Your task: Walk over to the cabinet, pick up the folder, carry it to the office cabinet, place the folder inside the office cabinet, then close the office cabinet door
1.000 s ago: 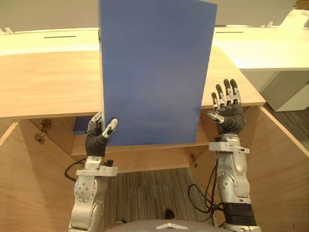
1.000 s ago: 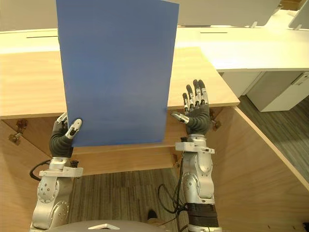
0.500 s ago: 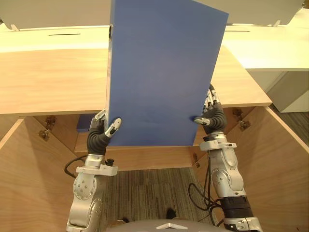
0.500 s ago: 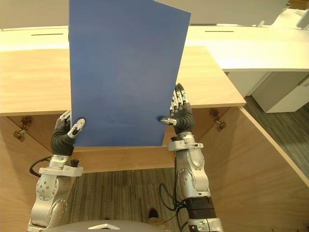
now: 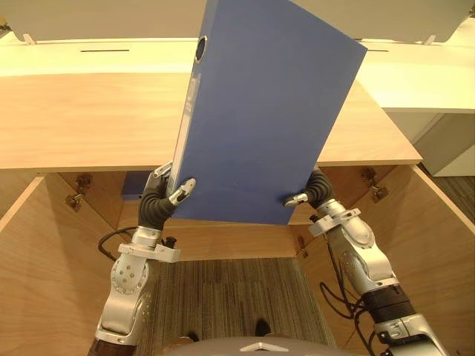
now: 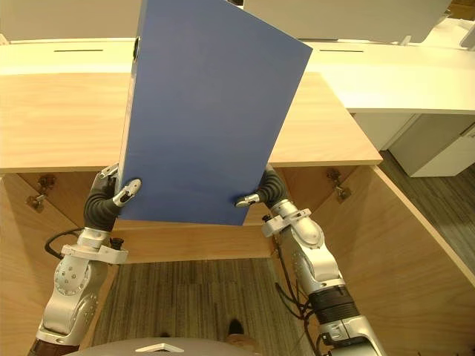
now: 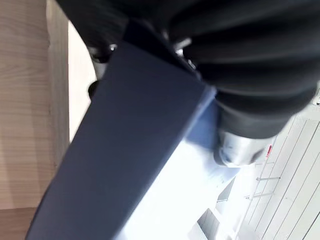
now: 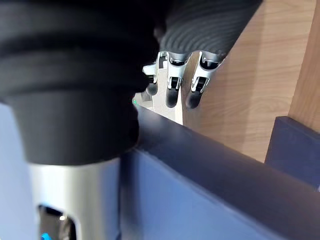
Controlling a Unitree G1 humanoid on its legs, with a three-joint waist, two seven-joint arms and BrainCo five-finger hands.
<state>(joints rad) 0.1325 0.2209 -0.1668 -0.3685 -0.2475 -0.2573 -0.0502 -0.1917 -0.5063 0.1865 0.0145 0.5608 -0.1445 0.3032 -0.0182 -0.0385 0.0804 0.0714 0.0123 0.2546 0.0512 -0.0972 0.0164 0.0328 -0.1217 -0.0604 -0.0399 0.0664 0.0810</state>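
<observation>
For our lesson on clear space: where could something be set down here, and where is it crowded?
Bare wood: the cabinet top left of the folder, and a patch right of it, bordered by the white desk. Crowded: the top's front edge, where left hand grips the folder and right hand is about to, near a dark blue item inside.

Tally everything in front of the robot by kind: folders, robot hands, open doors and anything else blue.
blue folder, held upright: 1
blue item on the cabinet shelf: 1
robot hands at the folder's lower corners: 2 (left robot hand, right robot hand)
open cabinet doors: 2 (left door, right door)
Total: 6
</observation>
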